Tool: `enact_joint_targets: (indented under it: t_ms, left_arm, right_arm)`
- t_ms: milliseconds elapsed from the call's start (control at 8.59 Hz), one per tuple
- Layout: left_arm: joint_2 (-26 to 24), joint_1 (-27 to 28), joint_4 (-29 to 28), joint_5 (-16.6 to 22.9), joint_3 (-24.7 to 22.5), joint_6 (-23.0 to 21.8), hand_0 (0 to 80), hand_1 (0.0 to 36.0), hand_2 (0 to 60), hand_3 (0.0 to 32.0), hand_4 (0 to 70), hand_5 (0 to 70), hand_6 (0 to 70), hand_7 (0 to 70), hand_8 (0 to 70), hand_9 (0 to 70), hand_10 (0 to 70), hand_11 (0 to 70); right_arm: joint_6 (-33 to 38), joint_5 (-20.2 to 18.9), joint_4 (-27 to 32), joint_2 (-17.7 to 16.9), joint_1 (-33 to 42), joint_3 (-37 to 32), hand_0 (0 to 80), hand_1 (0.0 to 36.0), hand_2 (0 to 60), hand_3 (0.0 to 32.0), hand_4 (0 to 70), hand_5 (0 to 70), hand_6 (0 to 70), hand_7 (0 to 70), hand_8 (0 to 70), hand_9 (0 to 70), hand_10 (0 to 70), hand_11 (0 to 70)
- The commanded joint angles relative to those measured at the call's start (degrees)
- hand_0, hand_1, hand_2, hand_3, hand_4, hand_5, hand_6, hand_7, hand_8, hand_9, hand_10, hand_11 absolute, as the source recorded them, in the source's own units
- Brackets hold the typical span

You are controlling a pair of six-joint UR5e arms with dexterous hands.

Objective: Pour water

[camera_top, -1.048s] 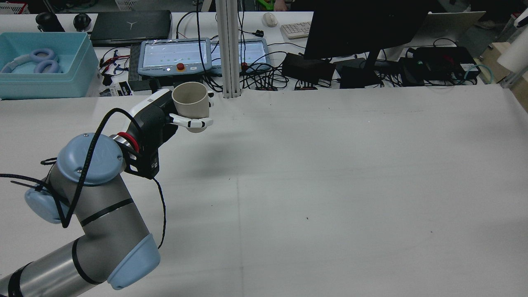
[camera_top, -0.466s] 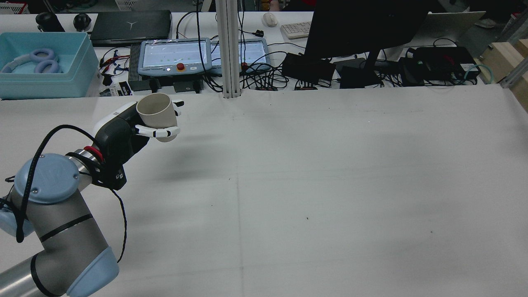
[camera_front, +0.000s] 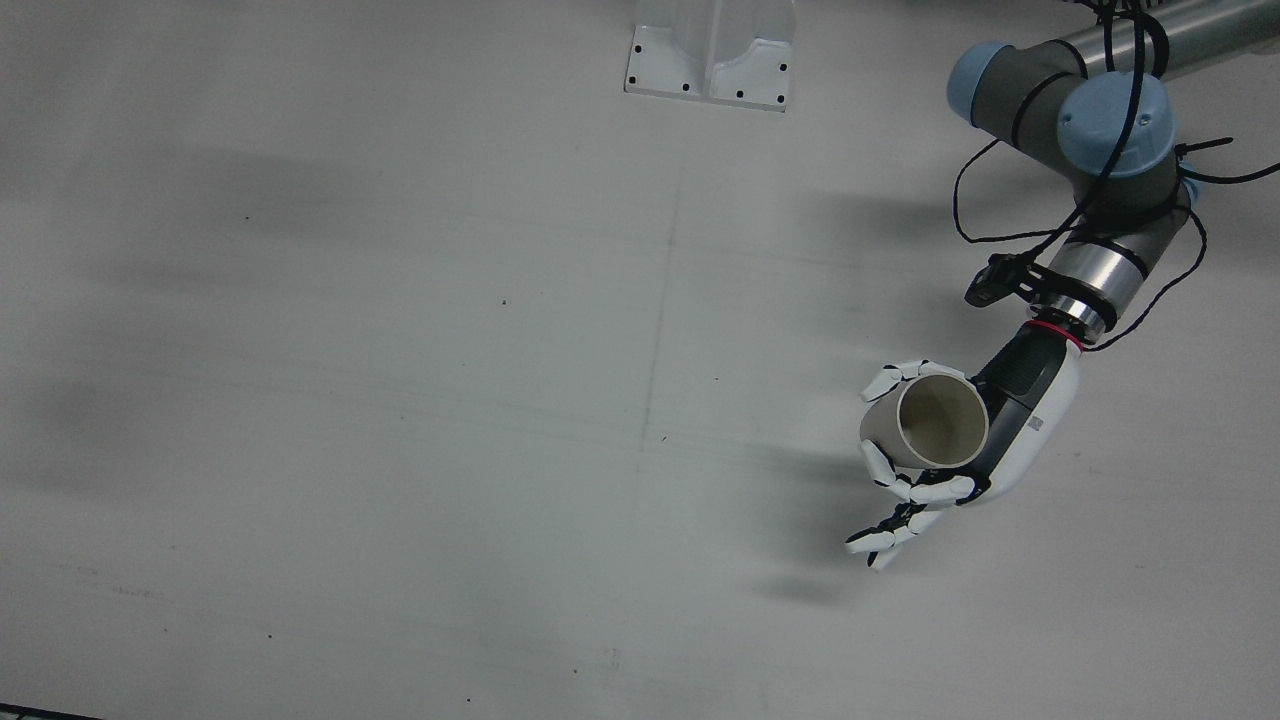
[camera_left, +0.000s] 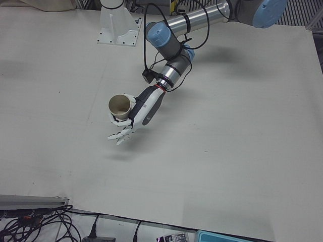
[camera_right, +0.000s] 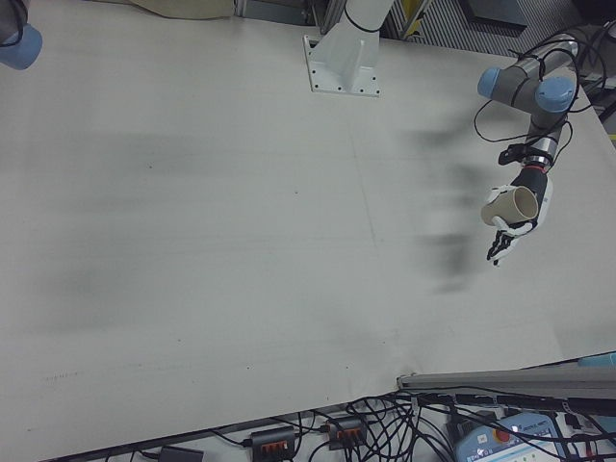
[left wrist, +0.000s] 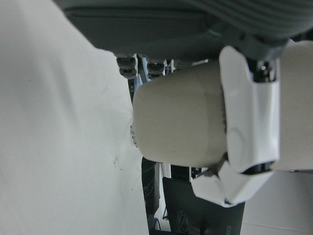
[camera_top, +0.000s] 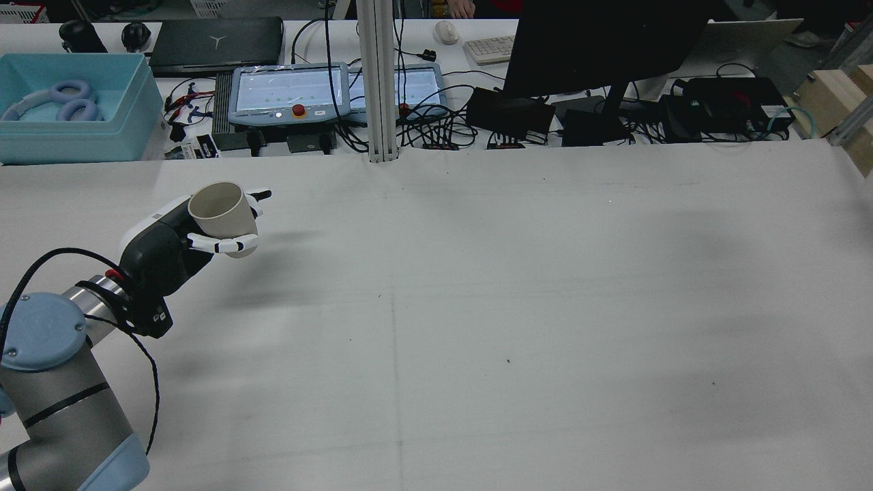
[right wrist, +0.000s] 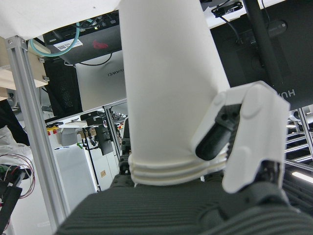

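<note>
My left hand (camera_top: pixel 160 256) is shut on a beige cup (camera_top: pixel 219 208) and holds it off the table at the left of the rear view, nearly upright with its mouth leaning a little toward the camera. The front view shows this cup (camera_front: pixel 930 422) at the right, in the left hand (camera_front: pixel 1005 440), with some fingers spread below it. It also shows in the left-front view (camera_left: pixel 121 106) and right-front view (camera_right: pixel 504 203). In the left hand view the cup (left wrist: pixel 181 122) fills the middle. In the right hand view my right hand (right wrist: pixel 247 147) is shut on a white paper cup (right wrist: pixel 166 83).
A white sheet covers the table (camera_top: pixel 518 307). Beyond its far edge stand a light blue bin (camera_top: pixel 75 140), two teach pendants (camera_top: pixel 286 92), a monitor (camera_top: pixel 600 48), an aluminium post (camera_top: pixel 378 82) and tangled cables. A white pedestal (camera_front: pixel 712 60) sits at the near side.
My left hand has carried the beige cup to the left and back toward the robot, a little lower. A white shape at the right edge has left the rear view.
</note>
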Motion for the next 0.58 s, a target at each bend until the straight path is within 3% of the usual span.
enact_joint_targets:
  t_ms: [0,233,466]
  left_arm:
    - [4.52,-0.96,-7.4,-0.08,2.03,-0.03,56.2,36.0,60.0,0.0,70.0,70.0,14.6,19.0,7.6,5.8,4.7,8.1]
    - [6.2,-2.44,-13.29,0.01,6.76,0.23,56.5,36.0,60.0,0.0,70.0,70.0,14.8,19.3,7.7,6.1,4.9,8.5]
    - [8.74,-4.55,-21.11,0.19,12.91,0.49,55.7,36.0,60.0,0.0,70.0,70.0,15.0,19.4,7.8,6.2,5.3,9.0]
  right_arm:
    - [-1.46,11.32,10.77,1.89,-10.96,-10.27,50.1,28.4,60.0,0.0,33.8,38.1,36.0,31.9,33.2,41.7,19.4,29.7]
    - [-2.35,18.46,16.31,2.24,-17.84,-14.86,49.3,26.8,60.0,0.0,27.5,34.6,31.5,28.2,31.6,40.3,19.2,29.4]
    - [-2.35,23.12,16.77,2.33,-21.97,-16.27,49.2,25.9,60.0,0.0,25.9,32.9,29.4,27.0,30.8,39.3,18.5,28.4]
